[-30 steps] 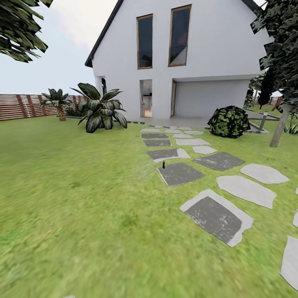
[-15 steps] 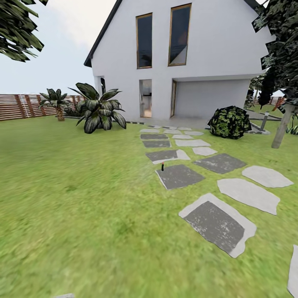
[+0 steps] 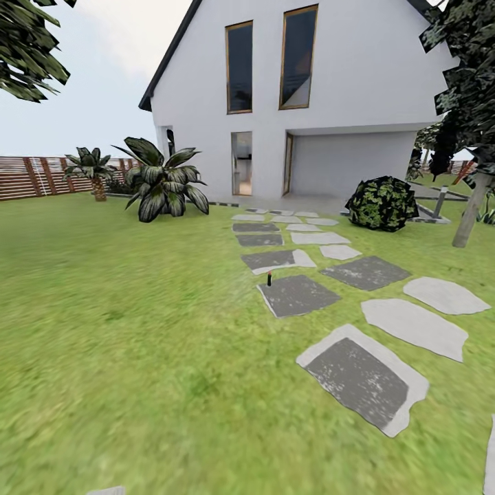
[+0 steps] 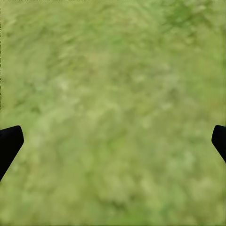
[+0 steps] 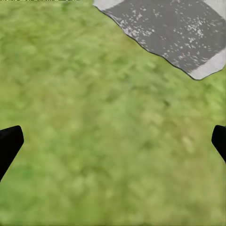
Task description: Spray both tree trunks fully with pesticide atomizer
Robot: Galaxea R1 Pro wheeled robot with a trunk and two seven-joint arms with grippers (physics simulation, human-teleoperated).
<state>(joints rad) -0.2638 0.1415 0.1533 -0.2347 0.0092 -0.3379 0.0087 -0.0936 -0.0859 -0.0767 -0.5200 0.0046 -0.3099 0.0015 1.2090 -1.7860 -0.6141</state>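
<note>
The pesticide atomizer (image 3: 269,278) is a tiny dark upright thing far ahead on the grass floor (image 3: 137,330), at the left corner of a dark stepping stone (image 3: 297,294). A tree trunk (image 3: 467,214), pale and leaning, rises at the right edge under dark foliage. Leaves of another tree (image 3: 27,48) hang at the top left, its trunk out of view. My left gripper (image 4: 113,141) is open over bare grass, its black fingertips (image 4: 9,143) at the picture's edges. My right gripper (image 5: 113,141) is open too, over grass near a grey stone (image 5: 169,30).
A path of grey stepping stones (image 3: 412,323) runs from the near right to the white house (image 3: 302,103). A round bush (image 3: 380,202) stands right of the path, a broad-leaved plant (image 3: 163,182) left of it. A brown slat fence (image 3: 34,177) closes the far left.
The whole head view has shifted a little: the stones and the atomizer sit slightly lower, so the camera has moved. Nothing on the ground has moved.
</note>
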